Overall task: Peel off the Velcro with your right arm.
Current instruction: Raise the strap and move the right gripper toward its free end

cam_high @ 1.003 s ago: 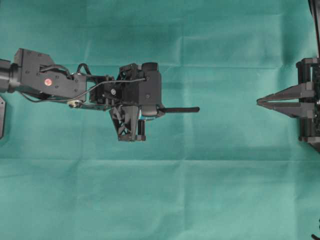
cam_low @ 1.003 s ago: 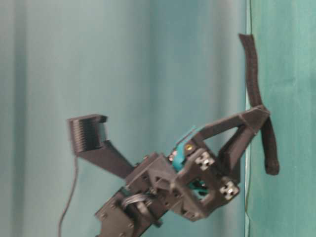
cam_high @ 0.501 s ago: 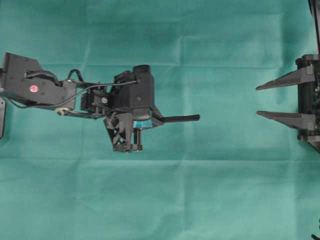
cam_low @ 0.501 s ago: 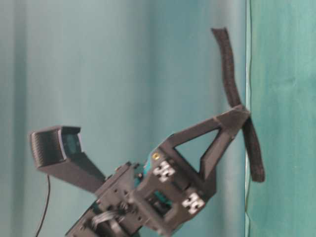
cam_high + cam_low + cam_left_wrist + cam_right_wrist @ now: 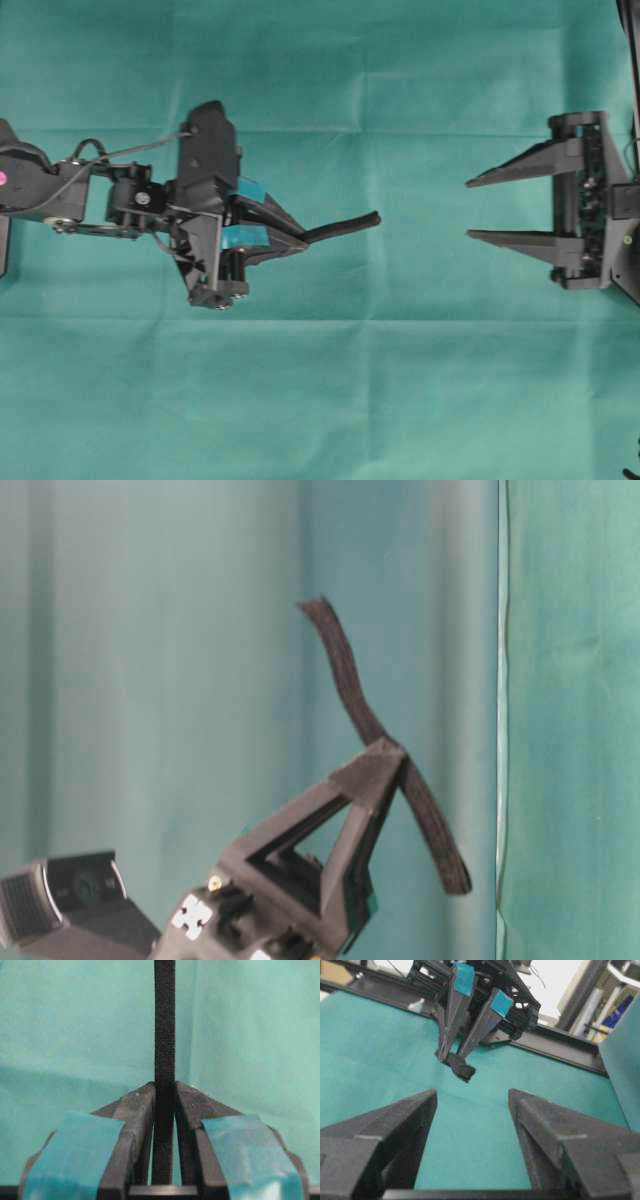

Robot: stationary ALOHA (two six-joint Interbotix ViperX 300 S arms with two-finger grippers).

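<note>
The left gripper (image 5: 300,234) pinches the Velcro (image 5: 345,226) tight, its free end poking out toward the right gripper (image 5: 470,208) (2 fingers spread wide, holding nothing). It should come straight in and grab only 1 layer.

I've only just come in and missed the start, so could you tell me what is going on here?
The left gripper, the one with teal tape on its fingers, is shut on the Velcro, a thin black strip, and holds it up off the green cloth with its free end pointing toward the other arm. The right gripper faces it across a gap with its jaws wide open, not touching the strip. No peeling has begun; the two layers look joined.
</note>
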